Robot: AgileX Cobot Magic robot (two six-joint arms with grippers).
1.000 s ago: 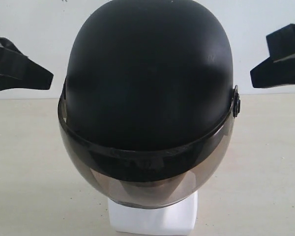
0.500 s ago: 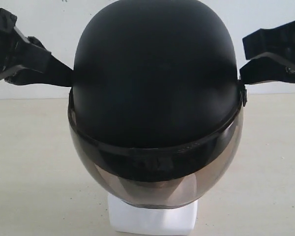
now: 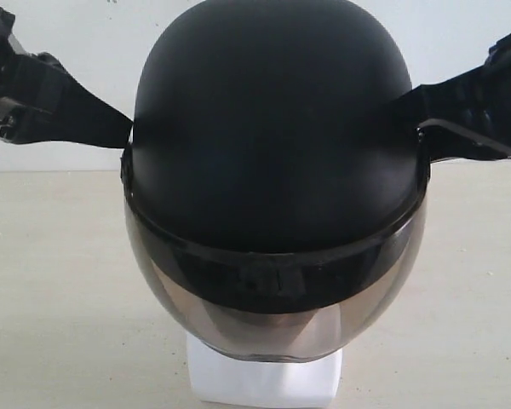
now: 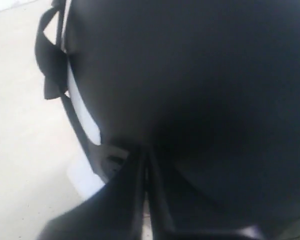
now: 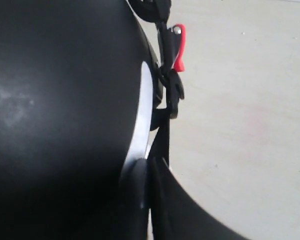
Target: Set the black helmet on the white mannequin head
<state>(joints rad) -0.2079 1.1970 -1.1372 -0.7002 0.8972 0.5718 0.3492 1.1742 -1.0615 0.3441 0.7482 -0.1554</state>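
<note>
Exterior view: black helmet point(image 3: 272, 145) covers white mannequin head point(image 3: 264, 382); left gripper point(image 3: 124, 135) and right gripper point(image 3: 414, 104), fingers together, touch its sides.

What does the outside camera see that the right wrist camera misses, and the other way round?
Only the outside view: the helmet's smoky visor, the head's blocky base, and the left tool at the helmet's side.
Only the right wrist view: the red buckle, the black strap and a white sliver of head under the helmet's rim.
Both: the helmet's black shell, the right tool and the pale table.
</note>
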